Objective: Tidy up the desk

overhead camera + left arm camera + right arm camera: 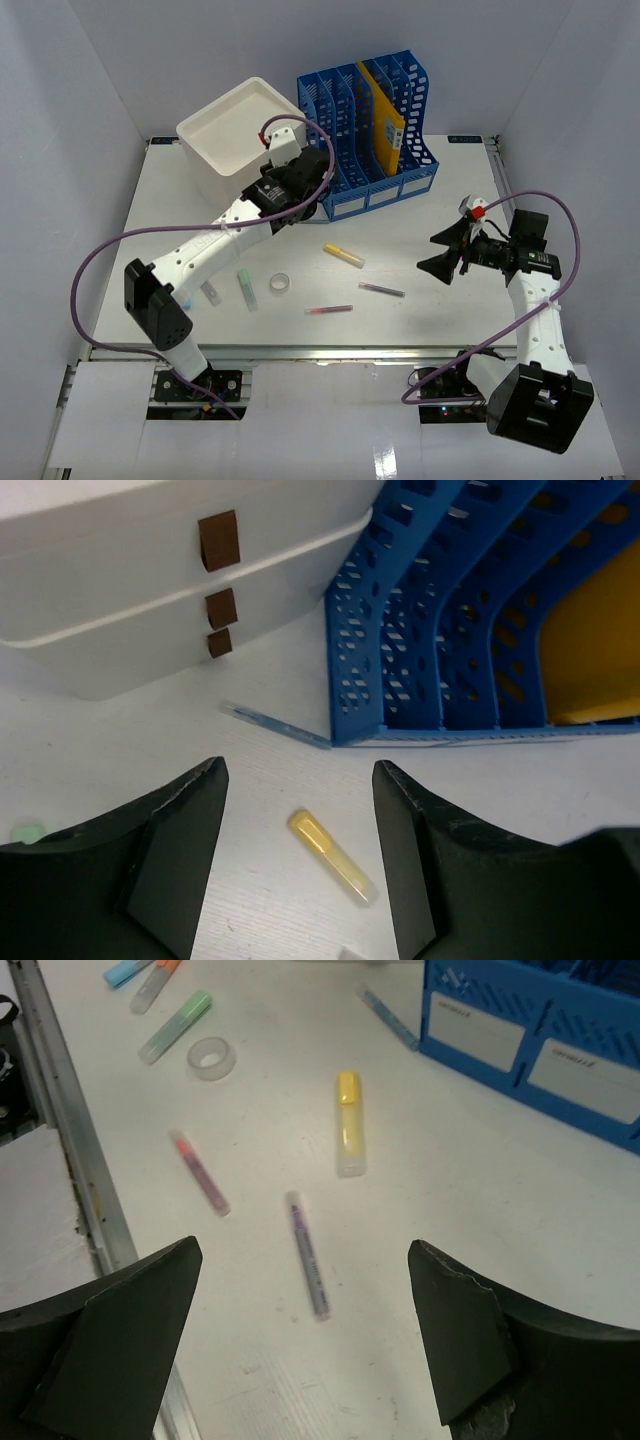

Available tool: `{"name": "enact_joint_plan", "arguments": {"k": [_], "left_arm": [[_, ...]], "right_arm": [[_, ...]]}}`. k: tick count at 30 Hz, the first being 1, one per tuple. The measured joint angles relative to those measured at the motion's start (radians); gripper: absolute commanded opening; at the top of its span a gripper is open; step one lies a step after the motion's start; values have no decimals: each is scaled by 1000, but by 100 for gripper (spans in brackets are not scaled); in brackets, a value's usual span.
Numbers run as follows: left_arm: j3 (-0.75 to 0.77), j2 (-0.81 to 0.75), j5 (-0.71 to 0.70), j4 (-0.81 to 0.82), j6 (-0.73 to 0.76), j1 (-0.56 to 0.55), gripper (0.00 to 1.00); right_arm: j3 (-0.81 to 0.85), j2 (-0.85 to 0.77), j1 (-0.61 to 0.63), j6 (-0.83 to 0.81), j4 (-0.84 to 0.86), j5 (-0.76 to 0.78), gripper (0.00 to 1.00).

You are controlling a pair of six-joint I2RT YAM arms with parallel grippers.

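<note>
The white desk (pixel 450 200) carries scattered pens. My left gripper (pixel 298 770) hangs open and empty high over it, between the white drawer box (pixel 240 130) and the blue file rack (pixel 370 130). A yellow highlighter (pixel 330 854) lies far below, between its fingers, and a thin blue pen (pixel 275 724) rests against the rack's foot. At the right, my right gripper (pixel 432 253) is open and empty above the desk, pointing left. Below and ahead of it lie a purple pen (pixel 307 1254), a red pen (pixel 200 1172) and the yellow highlighter (pixel 348 1122).
A clear tape roll (pixel 281 284), a green highlighter (pixel 247 289) and two more markers (pixel 210 292) lie at the front left. A yellow folder (pixel 383 115) stands in the rack. A metal rail (pixel 70 1140) runs along the desk's front edge.
</note>
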Motion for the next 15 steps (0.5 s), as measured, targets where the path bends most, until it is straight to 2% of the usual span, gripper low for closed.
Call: {"name": "enact_joint_plan", "arguments": {"k": [9,15], "left_arm": [[212,208,-79,-144,70,88,66],[300,318,-142,-169,150,113,65]], "right_arm": [[-22,21,-1,-78,-83,-37,90],[-37,-10,-1,-88,-88,-33,90]]}}
